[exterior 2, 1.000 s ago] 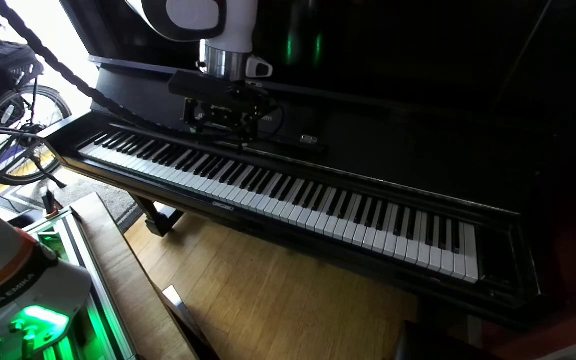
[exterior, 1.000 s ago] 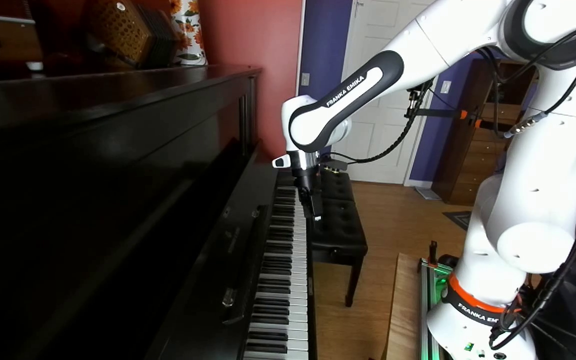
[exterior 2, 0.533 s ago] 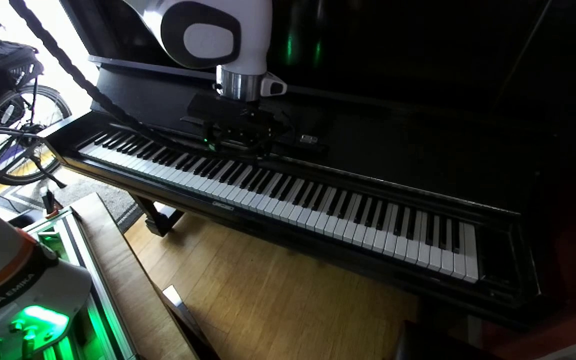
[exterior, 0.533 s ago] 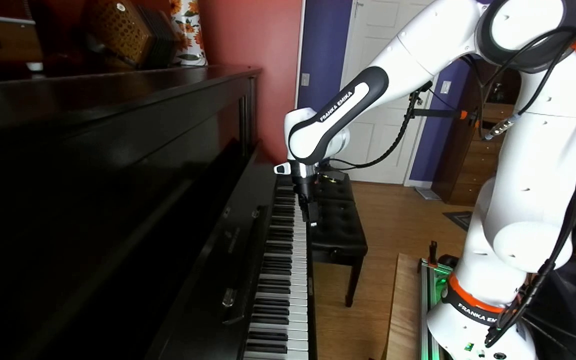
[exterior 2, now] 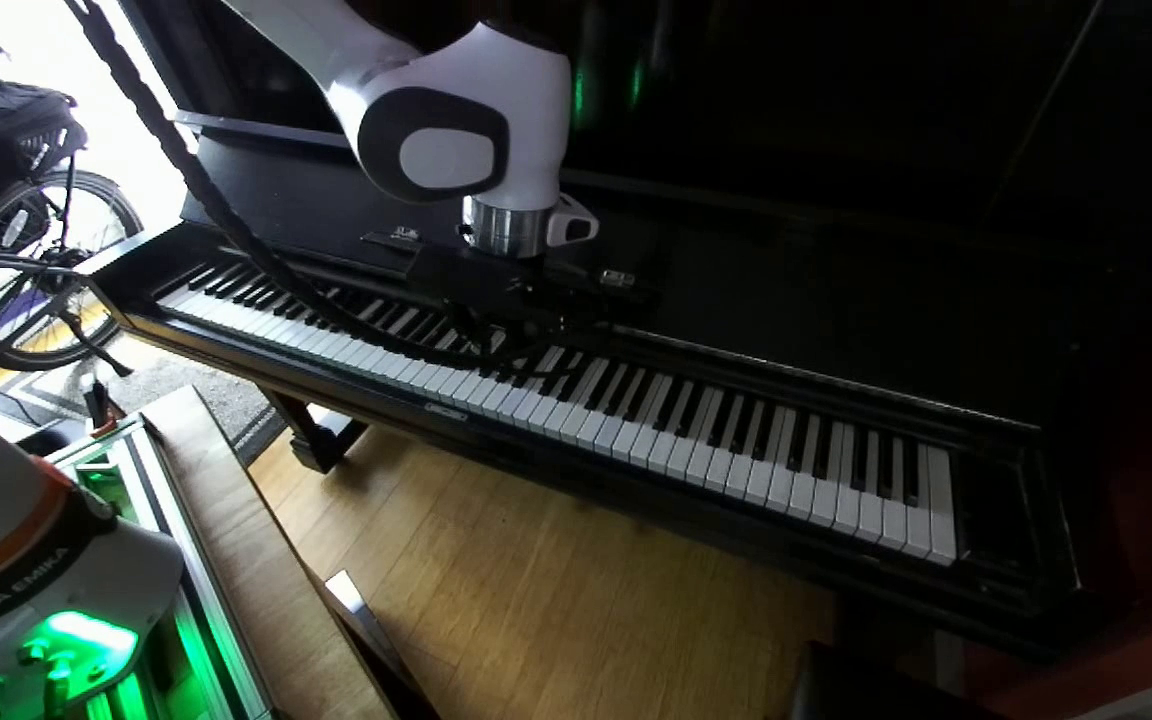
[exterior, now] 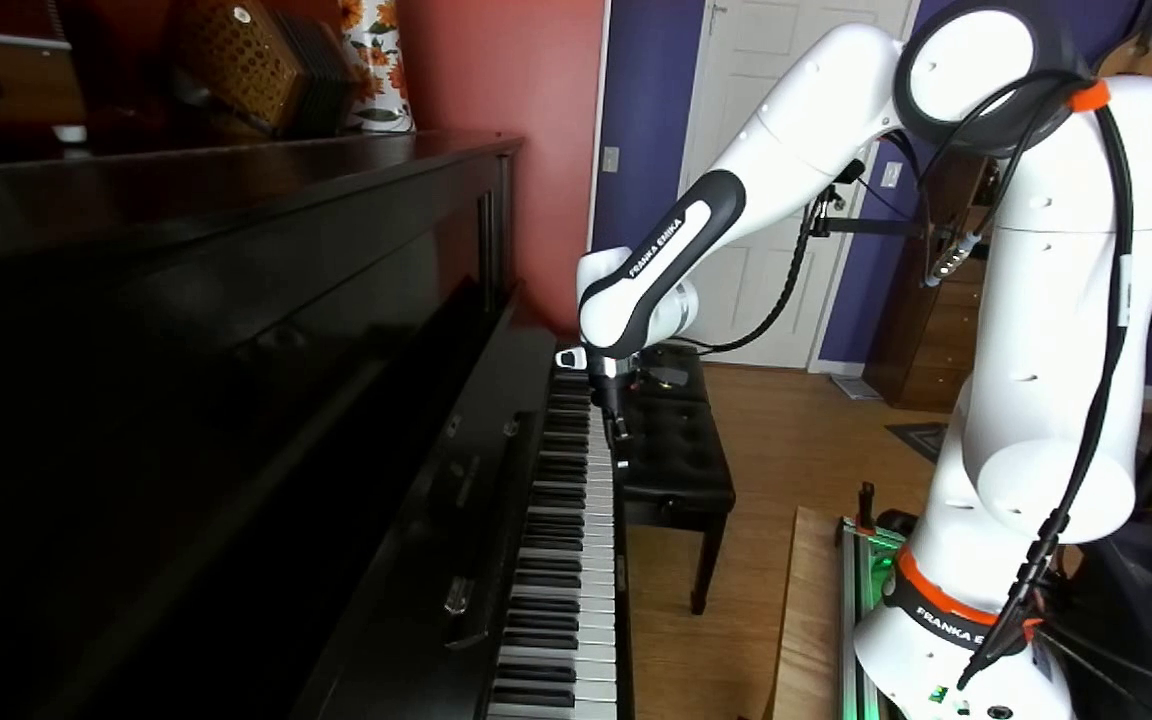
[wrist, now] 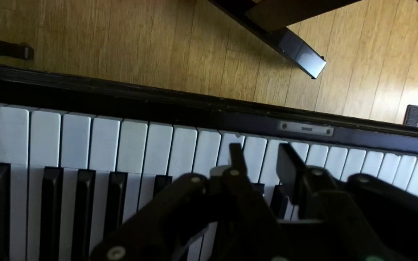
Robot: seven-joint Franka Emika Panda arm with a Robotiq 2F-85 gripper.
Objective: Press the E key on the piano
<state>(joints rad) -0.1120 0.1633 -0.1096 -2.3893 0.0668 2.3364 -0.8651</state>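
Note:
The glossy black piano stands with its row of keys exposed, seen in both exterior views. My gripper hangs over the white keys in the wrist view, its fingers partly spread and nothing between them. One finger covers part of a white key, and the other lies over keys to its right. No letters mark the keys. Going by the black-key groups, an E key lies left of the fingers. In an exterior view the gripper is low near the front edge; whether its tips touch a key I cannot tell.
A black padded bench sits beyond the gripper beside the keyboard. The arm's thick cable sags across the keys. A front rail with a metal plate borders the keys. A wooden board lies by the robot base.
The arm has come down steadily toward the keys; in an exterior view it has also shifted right along the keyboard. The gripper's fingers look closer together than a second ago.

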